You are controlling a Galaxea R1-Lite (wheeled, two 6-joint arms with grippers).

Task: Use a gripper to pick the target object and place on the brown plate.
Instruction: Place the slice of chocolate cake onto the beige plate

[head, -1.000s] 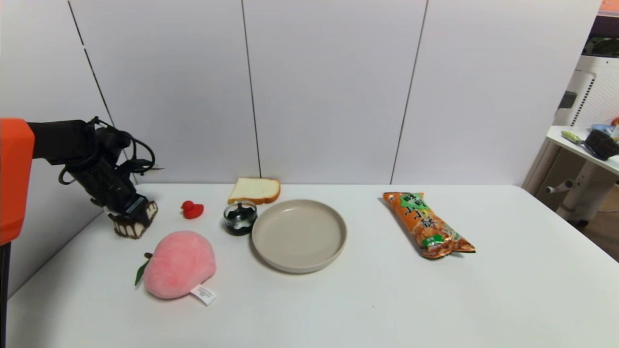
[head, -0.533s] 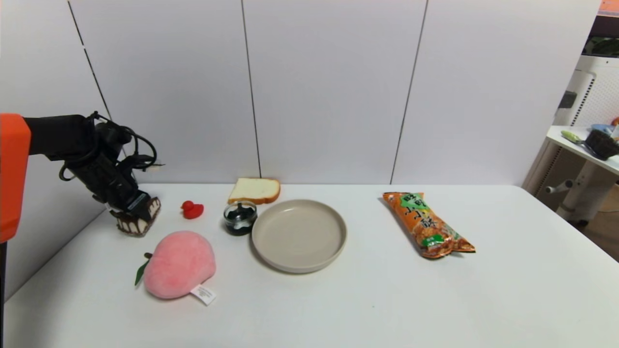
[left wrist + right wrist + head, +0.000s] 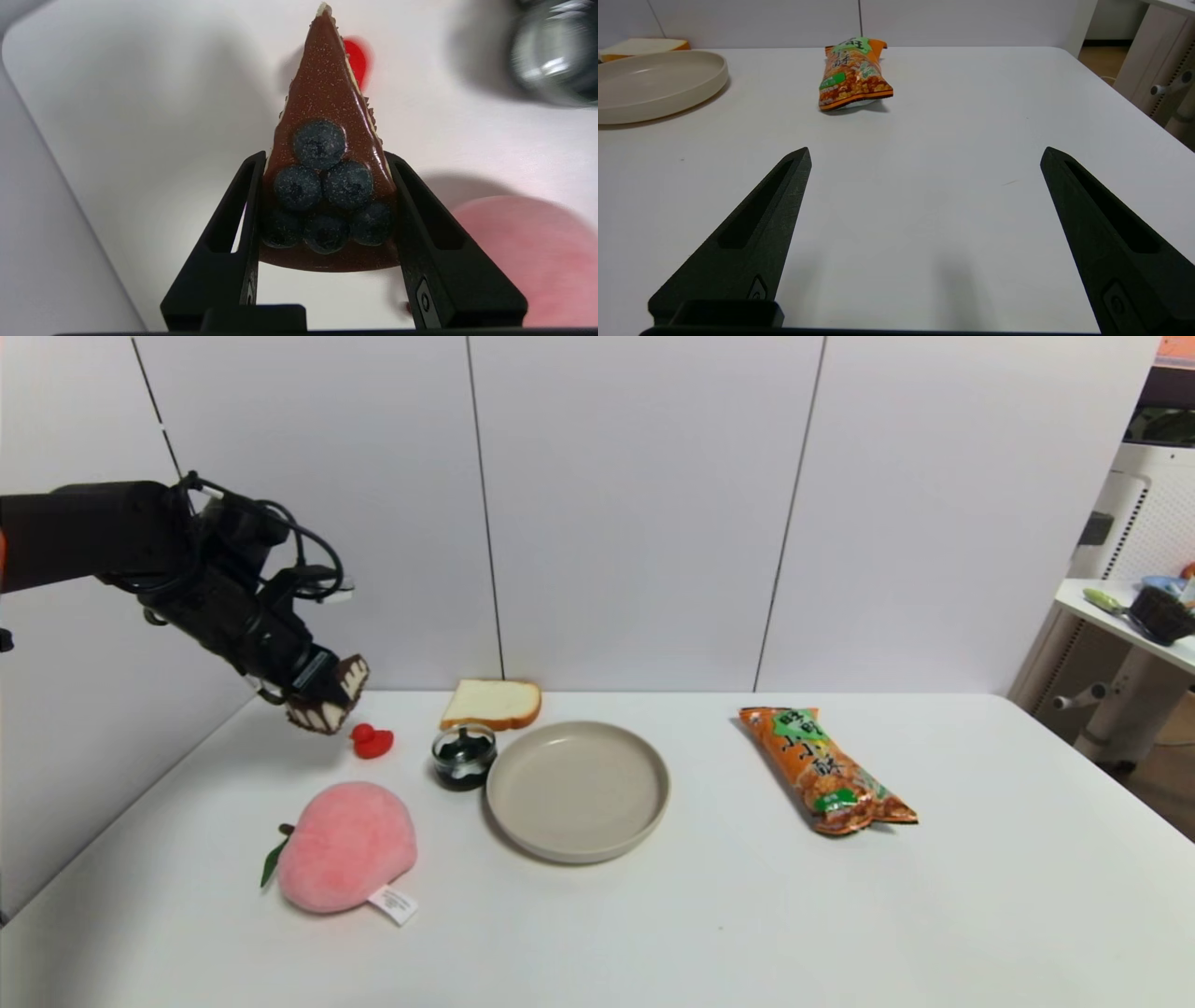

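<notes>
My left gripper is shut on the cake slice, a chocolate wedge with dark blueberries and cream-and-brown sides. It holds the slice in the air above the table's far left, just left of the red duck. In the left wrist view the two fingers press the wide end of the slice from both sides, midway between the tips of my left gripper. The beige-tan plate lies empty at the table's middle, to the right of the slice; it also shows in the right wrist view. My right gripper is open and empty, low over the table.
A red duck, a small dark glass jar and a bread slice lie between the held slice and the plate. A pink plush peach lies in front. An orange snack bag lies to the right.
My left gripper has lifted the cake slice off the table and carried it up and to the right, toward the red duck. Nothing else moved.
</notes>
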